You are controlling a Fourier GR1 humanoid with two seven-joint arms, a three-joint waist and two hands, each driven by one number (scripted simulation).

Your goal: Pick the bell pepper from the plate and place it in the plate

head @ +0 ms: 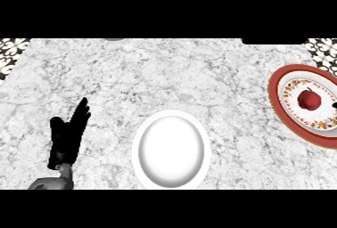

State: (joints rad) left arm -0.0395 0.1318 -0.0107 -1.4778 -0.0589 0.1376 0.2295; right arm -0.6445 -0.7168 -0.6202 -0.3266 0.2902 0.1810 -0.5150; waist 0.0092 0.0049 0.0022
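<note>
At the left you see the left hand point(67, 136) resting open, fingers straight and up, holding nothing. The white plate point(171, 116) lies in the middle. Far right, well apart, the red bell pepper point(309, 99) sits on the red-rimmed plate point(284, 113), which the edge cuts off.
</note>
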